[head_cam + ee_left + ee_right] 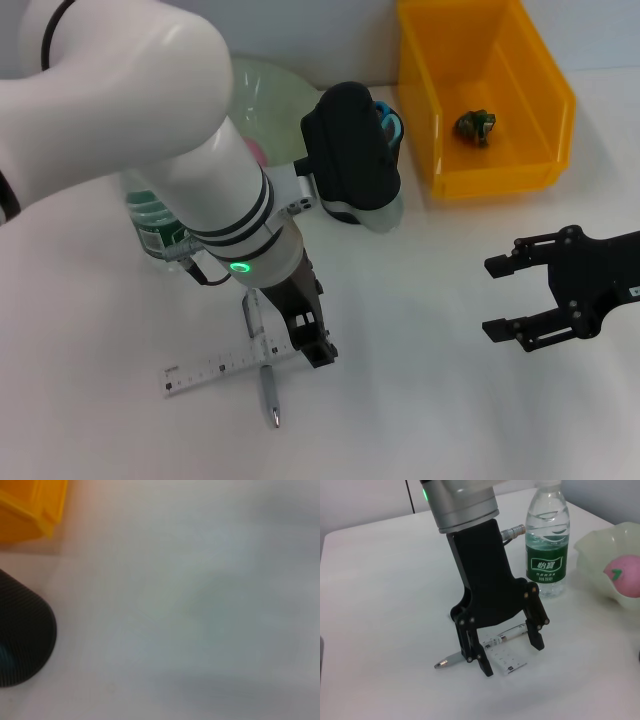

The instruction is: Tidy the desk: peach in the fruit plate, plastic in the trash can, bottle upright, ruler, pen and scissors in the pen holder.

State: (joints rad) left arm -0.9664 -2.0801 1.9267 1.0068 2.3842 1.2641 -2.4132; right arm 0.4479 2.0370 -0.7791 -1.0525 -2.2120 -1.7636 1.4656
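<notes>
The left gripper (507, 652) stands low over the counter (420, 400) with its fingers spread apart, one on each side of the ruler's end, while the pen lies flat across the ruler (506, 659); the straddling pose looks like a set-up to pinch the ruler across its width, though nothing is clamped yet. In the head view the pen (268, 385) and ruler (225, 368) form a cross near the counter's front, the pen lying on top, but the ruler is probably the one to lift first. The bottle (547, 540) already stands upright, the peach (622, 575) sits in the plate (600, 545), and a crumpled scrap (474, 126) rests in the yellow bin (500, 175). The black holder (350, 160) stands just behind the working arm, a blue scissor handle (392, 125) poking from it, a short carry for the ruler. The right gripper (510, 297) hovers idle at the right, fingers apart, holding nothing.
</notes>
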